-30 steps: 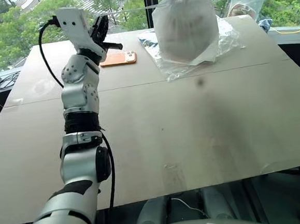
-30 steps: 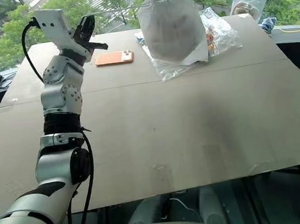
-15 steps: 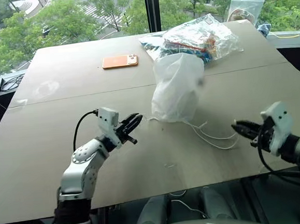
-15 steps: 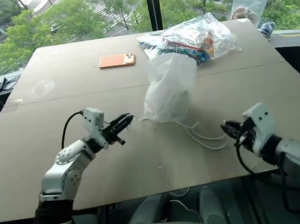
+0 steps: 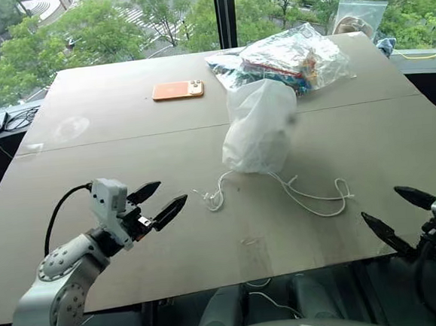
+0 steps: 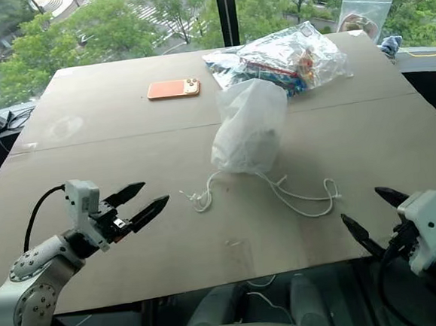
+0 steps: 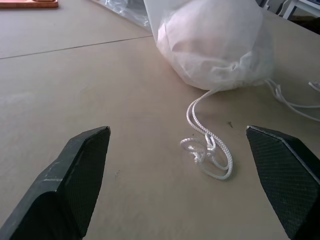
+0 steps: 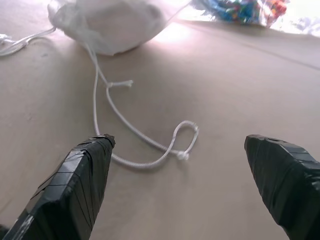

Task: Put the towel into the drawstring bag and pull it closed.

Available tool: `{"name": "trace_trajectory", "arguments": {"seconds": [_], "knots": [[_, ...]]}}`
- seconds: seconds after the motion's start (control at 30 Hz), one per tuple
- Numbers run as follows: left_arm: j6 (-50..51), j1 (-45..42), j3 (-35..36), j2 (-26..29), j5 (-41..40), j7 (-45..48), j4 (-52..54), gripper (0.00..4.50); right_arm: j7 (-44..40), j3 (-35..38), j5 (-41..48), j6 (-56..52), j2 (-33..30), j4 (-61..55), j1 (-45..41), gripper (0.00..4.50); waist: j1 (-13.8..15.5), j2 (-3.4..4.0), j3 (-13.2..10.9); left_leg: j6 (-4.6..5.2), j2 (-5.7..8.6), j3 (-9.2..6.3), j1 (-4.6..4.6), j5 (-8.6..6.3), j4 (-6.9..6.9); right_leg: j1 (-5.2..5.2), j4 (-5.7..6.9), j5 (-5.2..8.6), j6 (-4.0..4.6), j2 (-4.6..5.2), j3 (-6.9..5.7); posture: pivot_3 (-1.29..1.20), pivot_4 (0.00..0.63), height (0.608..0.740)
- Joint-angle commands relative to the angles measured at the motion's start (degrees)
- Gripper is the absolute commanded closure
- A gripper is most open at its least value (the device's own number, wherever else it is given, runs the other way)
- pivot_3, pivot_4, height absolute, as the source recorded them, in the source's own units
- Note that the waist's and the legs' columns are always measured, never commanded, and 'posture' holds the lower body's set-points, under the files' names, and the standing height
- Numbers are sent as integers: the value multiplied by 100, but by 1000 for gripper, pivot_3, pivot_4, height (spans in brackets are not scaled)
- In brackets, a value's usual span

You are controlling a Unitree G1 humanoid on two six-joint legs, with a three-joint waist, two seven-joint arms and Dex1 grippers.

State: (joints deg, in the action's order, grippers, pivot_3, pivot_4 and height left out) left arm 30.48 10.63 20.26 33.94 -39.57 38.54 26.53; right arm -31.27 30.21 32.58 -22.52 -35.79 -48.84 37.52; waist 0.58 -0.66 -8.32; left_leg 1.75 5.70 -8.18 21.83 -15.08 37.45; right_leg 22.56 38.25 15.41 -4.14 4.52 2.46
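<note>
Head views: the bag (image 5: 259, 126) sits bulging on the table (image 5: 111, 152), its neck gathered at the near side, so the closing looks done; a rounded mass inside is probably the towel, though I cannot make it out through the fabric. Its two cords (image 5: 311, 193) trail slack toward the near edge, one ending in a small tangle (image 5: 213, 199) on the left, the other in a long loop on the right. The left gripper (image 5: 156, 203) hangs low, near-left of the bag, jaws spread and empty, well apart from it. The right gripper (image 5: 392, 216) hangs at the table's near edge, near-right of the bag, also spread and empty. Beyond the bag lie a clear packet (image 5: 289, 55) and a phone (image 5: 177, 90).

Left wrist view: the wide-parted fingers (image 7: 80, 172) frame the tangle, with the bag (image 7: 215, 45) just beyond it; nothing touches.

Right wrist view: the open fingers (image 8: 75, 182) frame the long loop (image 8: 170, 145), one fingertip just beside the cord; the bag (image 8: 112, 22) lies farther off.
</note>
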Motion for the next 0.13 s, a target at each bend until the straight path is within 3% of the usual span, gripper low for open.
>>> {"name": "trace_trajectory", "arguments": {"seconds": [0.03, 0.13], "knots": [[-123, -48, 65, -119, 5, -172, 138, 24, -19, 40, -249, 192, 45, -14, -125, 0, 24, 1, 0, 0, 0, 0, 0, 0, -4, 1, -3, 0, 0, 0, -1, 0, 150, 740], [-152, -69, 101, -229, 52, -378, 212, 24, -40, 75, -324, 275, 134, 77, -246, 0, 30, 1, 0, -1, 0, -3, 6, 1, -13, 2, -22, -1, 0, 0, -5, 0, 150, 740]]}}
